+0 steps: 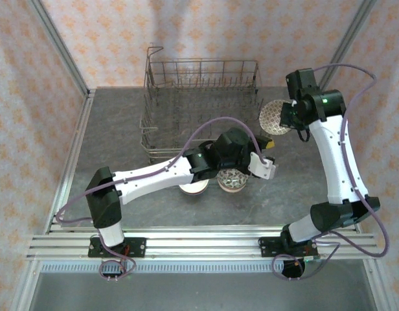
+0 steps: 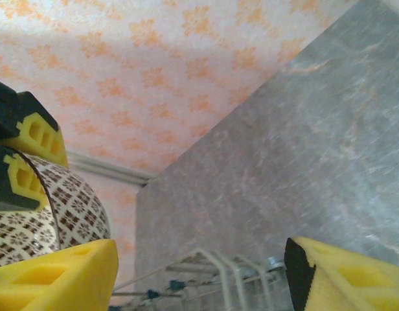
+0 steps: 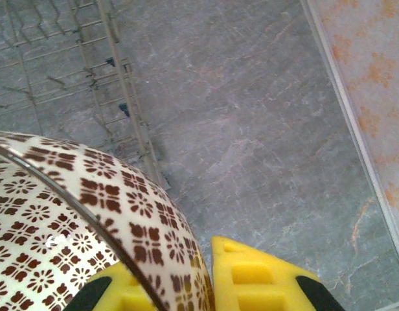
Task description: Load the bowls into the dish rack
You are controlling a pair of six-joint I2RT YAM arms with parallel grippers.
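Note:
My right gripper (image 1: 284, 118) is shut on the rim of a white bowl with a brown flower pattern (image 1: 274, 117), held on edge above the table just right of the grey wire dish rack (image 1: 199, 97). The right wrist view shows that bowl (image 3: 89, 214) clamped between the yellow fingers (image 3: 258, 278), with the rack (image 3: 63, 58) at upper left. My left gripper (image 1: 269, 146) reaches across just below the held bowl, and its jaws stand open and empty (image 2: 199, 285). In its view the held bowl (image 2: 63, 214) is at the left. A white bowl (image 1: 193, 188) and a brown-rimmed bowl (image 1: 232, 182) sit under the left forearm.
The grey table (image 1: 122, 142) is bounded by a metal rail on the left (image 1: 73, 155) and patterned walls behind. The rack has a raised loop handle (image 1: 154, 52) at its back left corner. Rack wires (image 2: 212, 272) lie well below the left fingers.

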